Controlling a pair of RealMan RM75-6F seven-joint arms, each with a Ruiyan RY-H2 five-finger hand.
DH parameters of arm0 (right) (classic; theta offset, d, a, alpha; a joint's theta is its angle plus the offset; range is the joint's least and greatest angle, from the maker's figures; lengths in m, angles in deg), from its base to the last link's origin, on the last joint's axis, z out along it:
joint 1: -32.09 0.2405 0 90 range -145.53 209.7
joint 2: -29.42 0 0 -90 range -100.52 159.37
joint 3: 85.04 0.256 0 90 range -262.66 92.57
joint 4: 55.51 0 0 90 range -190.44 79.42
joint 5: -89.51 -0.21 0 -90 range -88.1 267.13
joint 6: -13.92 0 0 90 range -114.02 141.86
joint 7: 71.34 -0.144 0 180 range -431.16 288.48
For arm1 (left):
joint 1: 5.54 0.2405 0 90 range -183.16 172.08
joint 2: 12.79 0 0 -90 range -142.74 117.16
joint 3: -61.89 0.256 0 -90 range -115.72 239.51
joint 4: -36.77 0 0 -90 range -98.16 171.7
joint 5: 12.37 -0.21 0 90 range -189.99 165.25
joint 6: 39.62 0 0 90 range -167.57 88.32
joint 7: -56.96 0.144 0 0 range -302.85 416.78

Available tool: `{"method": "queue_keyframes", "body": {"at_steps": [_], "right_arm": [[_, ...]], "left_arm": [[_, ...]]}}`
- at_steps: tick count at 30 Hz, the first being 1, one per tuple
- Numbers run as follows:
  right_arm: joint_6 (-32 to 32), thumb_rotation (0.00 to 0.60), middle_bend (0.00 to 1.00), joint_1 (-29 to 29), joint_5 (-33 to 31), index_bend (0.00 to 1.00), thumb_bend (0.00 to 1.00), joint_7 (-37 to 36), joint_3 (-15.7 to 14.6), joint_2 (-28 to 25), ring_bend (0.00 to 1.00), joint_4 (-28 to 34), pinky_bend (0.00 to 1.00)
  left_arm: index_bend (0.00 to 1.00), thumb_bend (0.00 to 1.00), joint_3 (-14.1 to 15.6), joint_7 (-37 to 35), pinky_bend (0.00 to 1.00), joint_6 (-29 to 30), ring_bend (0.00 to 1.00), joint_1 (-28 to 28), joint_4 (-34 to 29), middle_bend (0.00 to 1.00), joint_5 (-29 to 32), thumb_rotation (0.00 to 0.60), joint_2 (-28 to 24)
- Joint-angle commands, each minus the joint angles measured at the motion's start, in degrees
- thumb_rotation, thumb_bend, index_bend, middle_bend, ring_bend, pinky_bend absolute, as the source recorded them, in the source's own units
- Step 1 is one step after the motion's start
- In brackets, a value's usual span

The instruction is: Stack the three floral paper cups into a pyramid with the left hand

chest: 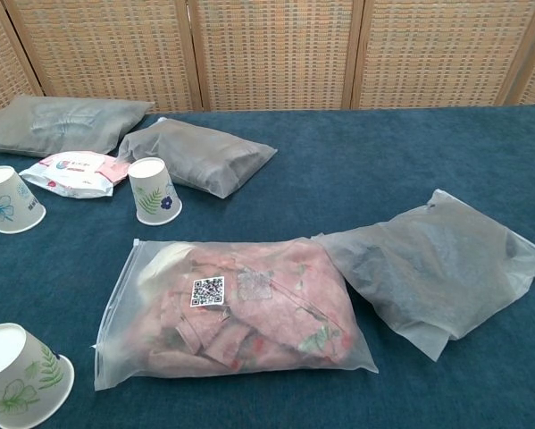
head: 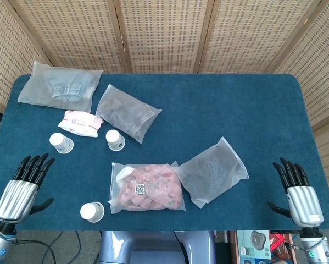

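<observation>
Three floral paper cups stand upside down, apart from one another. One cup point(head: 61, 142) point(chest: 9, 200) is at the far left, a second cup point(head: 115, 139) point(chest: 154, 189) stands to its right, and a third cup point(head: 91, 212) point(chest: 19, 375) sits near the front edge. My left hand point(head: 24, 188) hovers at the front left corner, fingers spread, holding nothing, left of the near cup. My right hand point(head: 299, 192) is at the front right edge, fingers spread and empty. Neither hand shows in the chest view.
A bag of pink floral cloth point(head: 146, 187) point(chest: 240, 308) lies mid-front, a grey bag point(head: 212, 171) point(chest: 437, 264) to its right. Two more grey bags point(head: 126, 112) point(head: 60, 86) and a pink-white packet point(head: 81, 122) lie at the back left. Wicker screens stand behind the blue table point(head: 235, 104).
</observation>
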Motion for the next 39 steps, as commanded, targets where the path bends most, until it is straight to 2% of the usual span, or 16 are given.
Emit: {"method": "queue_keyframes", "body": {"at_steps": [1,3,9,14,18,24,39], "right_arm": [[0.1,0.6,0.0,0.0,0.0,0.0,0.09,-0.2,0.0,-0.1,0.0,0.0,0.0],[-0.2,0.6,0.0,-0.1,0.1,0.0,0.09,-0.3,-0.1,-0.2,0.0,0.1,0.0],[-0.3,0.6,0.0,-0.2,0.1,0.0,0.09,-0.6,0.0,-0.3,0.0,0.1,0.0],[-0.2,0.6,0.0,-0.1,0.0,0.0,0.09,-0.7,0.1,-0.3,0.0,0.1,0.0],[-0.3,0.6,0.0,-0.1,0.0,0.0,0.09,-0.8,0.1,-0.3,0.0,0.0,0.0],[-0.4,0.6,0.0,-0.2,0.0,0.0,0.09,-1.1,0.1,-0.4,0.0,0.0,0.0],[-0.6,0.6,0.0,-0.2,0.0,0.0,0.09,-1.9,0.2,-0.7,0.0,0.0,0.0]], "left_arm": [[0.0,0.18,1.6,0.0,0.0,-2.5,0.0,-1.5,-2.7,0.0,-3.0,0.6,-3.4],[0.0,0.18,3.9,-1.2,0.0,-7.0,0.0,-3.5,-5.4,0.0,-5.8,0.6,-6.4],[0.0,0.18,5.5,-1.2,0.0,-11.8,0.0,-5.7,-7.9,0.0,-7.4,0.6,-10.7],[0.02,0.18,6.2,1.2,0.0,-14.6,0.0,-6.4,-8.5,0.0,-6.9,0.6,-11.5],[0.1,0.19,6.3,2.4,0.0,-17.4,0.0,-7.0,-8.5,0.0,-5.3,0.6,-10.3],[0.14,0.19,6.3,3.6,0.0,-20.7,0.0,-8.0,-7.5,0.0,-3.5,0.6,-7.8],[0.19,0.19,5.5,9.3,0.0,-26.1,0.0,-9.7,-5.9,0.0,2.5,0.6,-2.6]]}}
